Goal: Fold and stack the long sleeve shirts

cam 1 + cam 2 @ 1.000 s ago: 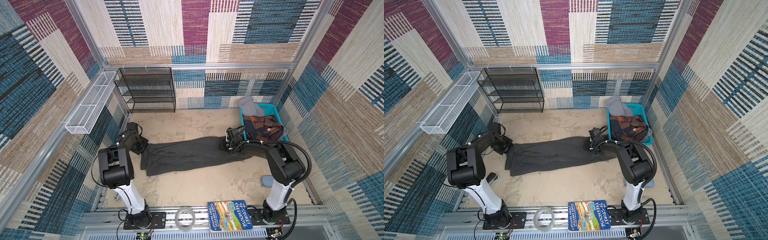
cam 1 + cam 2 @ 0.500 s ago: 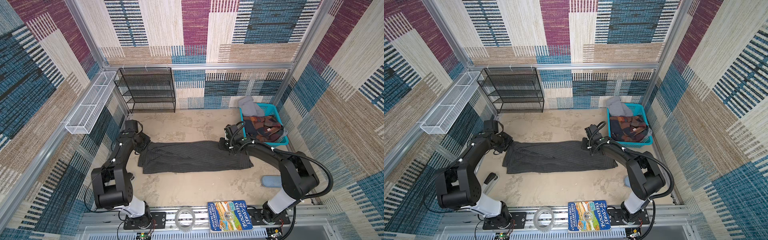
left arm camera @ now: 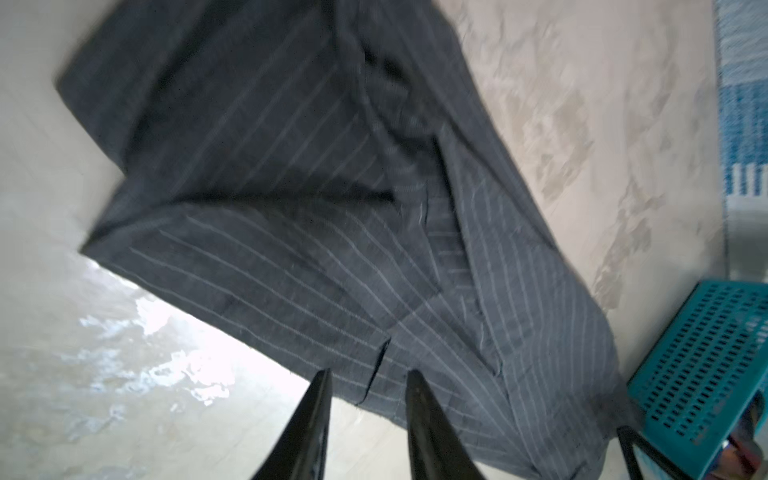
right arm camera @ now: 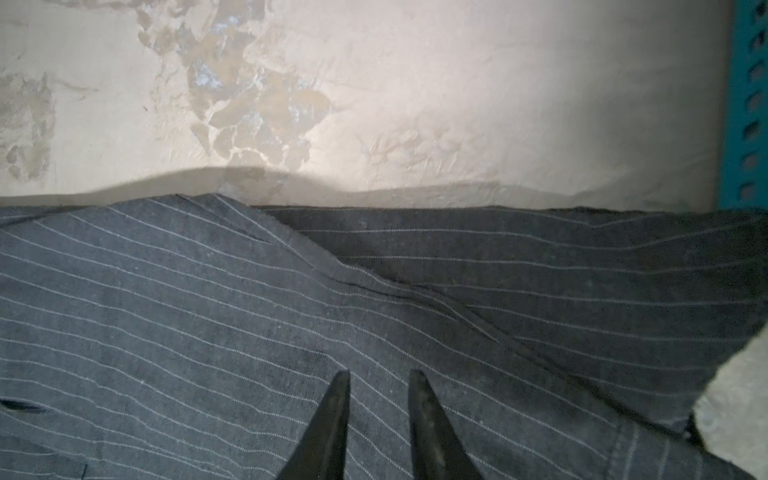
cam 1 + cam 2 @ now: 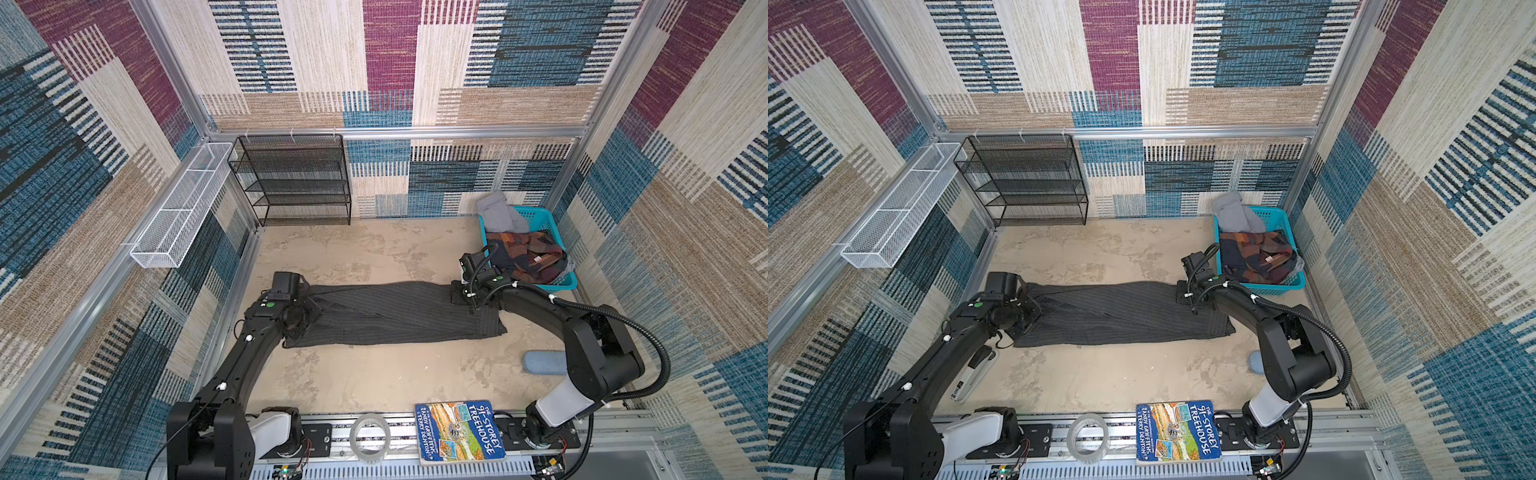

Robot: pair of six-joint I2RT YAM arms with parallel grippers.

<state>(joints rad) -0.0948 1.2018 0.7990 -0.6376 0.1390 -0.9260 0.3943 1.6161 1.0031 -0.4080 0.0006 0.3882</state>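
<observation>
One of the long sleeve shirts (image 5: 395, 316) (image 5: 1121, 311), charcoal with thin pale pinstripes, lies flat on the table as a long folded band running left to right. My left gripper (image 5: 313, 313) (image 5: 1034, 309) sits at its left end. In the left wrist view that gripper (image 3: 370, 376) is open, with the shirt's hem (image 3: 291, 208) and bare table showing between its fingers. My right gripper (image 5: 457, 293) (image 5: 1183, 295) hovers over the band's right end near the far edge. Seen from its wrist, the right gripper (image 4: 379, 376) is open, with only flat striped cloth (image 4: 249, 311) showing in the gap.
A teal basket (image 5: 565, 284) (image 5: 1283, 286) at the back right holds a grey garment (image 5: 496, 214) and a patchwork one (image 5: 528, 255). A black wire shelf (image 5: 295, 183) stands at the back left. A book (image 5: 459, 432) and a tape roll (image 5: 369, 436) rest on the front rail.
The shirt's right end has settled from a bunched tip into a flat, squared band. Both arms have stretched out over the table. The right jaws have parted.
</observation>
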